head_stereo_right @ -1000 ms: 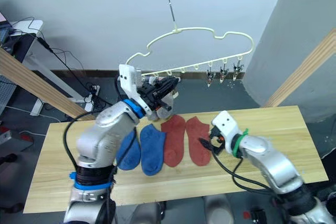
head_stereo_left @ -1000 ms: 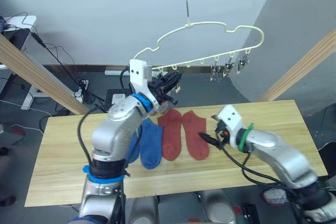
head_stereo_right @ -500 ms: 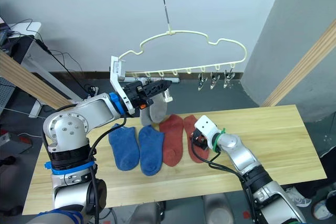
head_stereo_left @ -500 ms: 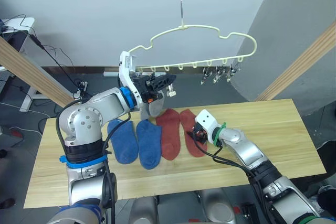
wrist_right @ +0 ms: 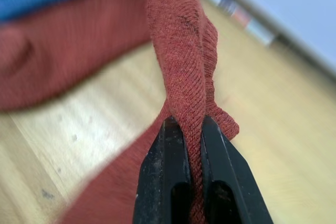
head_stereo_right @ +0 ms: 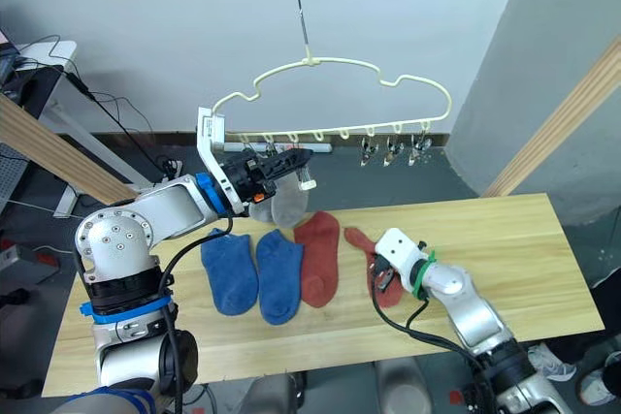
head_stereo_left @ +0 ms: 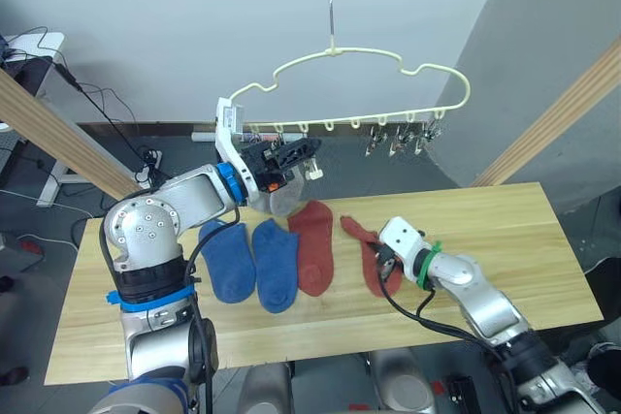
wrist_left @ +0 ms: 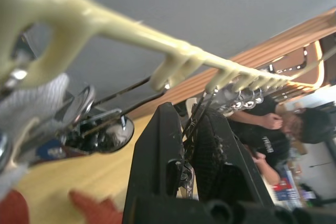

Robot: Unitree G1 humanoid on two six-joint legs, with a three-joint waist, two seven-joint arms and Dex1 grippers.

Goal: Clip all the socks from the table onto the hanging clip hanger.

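You are seeing two light grey socks (head_stereo_left: 282, 199) partly hidden behind the left gripper (head_stereo_left: 309, 147), whose fingers are pinched narrowly around a metal clip (wrist_left: 185, 145) under the clip hanger (head_stereo_left: 369, 84). Counted: two blue socks (head_stereo_left: 250, 259) and two rust red ones are showing. The right gripper (head_stereo_left: 381, 261) is pinching one rust red sock (wrist_right: 181, 77) above the table (head_stereo_left: 505, 239); the other red sock (head_stereo_left: 312, 244) is lying flat. A person (wrist_left: 273, 132) is sitting in the room beyond.

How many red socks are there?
2. One red sock lies flat on the table beside the blue socks. The other red sock is bunched up, pinched in the right gripper.
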